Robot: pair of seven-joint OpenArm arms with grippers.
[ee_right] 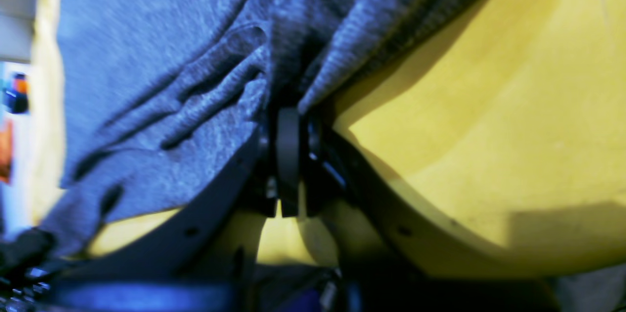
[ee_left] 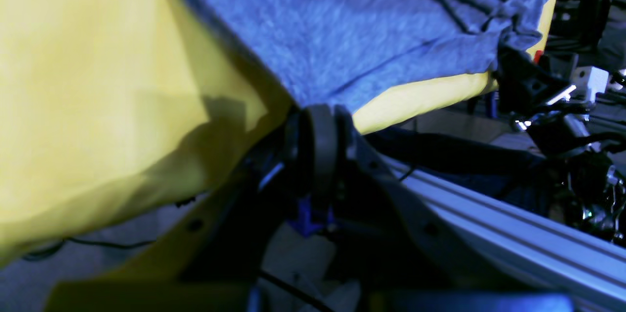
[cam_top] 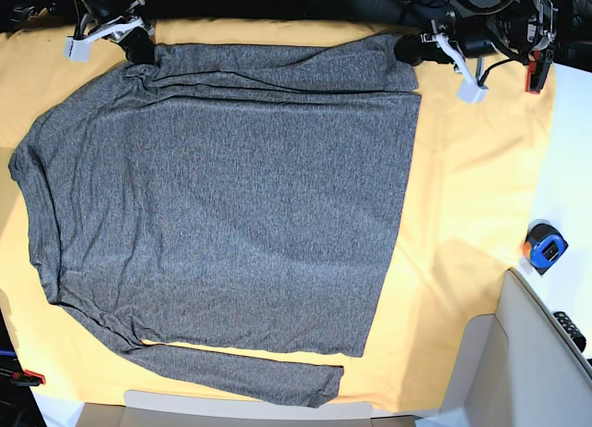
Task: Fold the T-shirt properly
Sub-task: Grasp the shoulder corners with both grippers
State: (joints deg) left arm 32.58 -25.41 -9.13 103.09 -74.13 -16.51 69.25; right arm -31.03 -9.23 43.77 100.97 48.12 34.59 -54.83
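T-shirt [cam_top: 222, 224] fabric, heathered dark grey, lies spread almost flat across the yellow-orange cloth [cam_top: 472, 196] that covers the bench, with one long sleeve [cam_top: 231, 372] stretched along its near edge in the base view. Both far corners are gripped. The left end effector [ee_left: 320, 111] has its jaws together, clamped on the cuff end of the shirt's far sleeve (the knit runs straight into the closed jaws in the left wrist view). The right end effector [ee_right: 288, 111] is likewise clamped on the shirt, where the cloth bunches into folds above the jaws. A blue and orange tape measure [cam_top: 544, 248] sits off to the side, well apart from the shirt.
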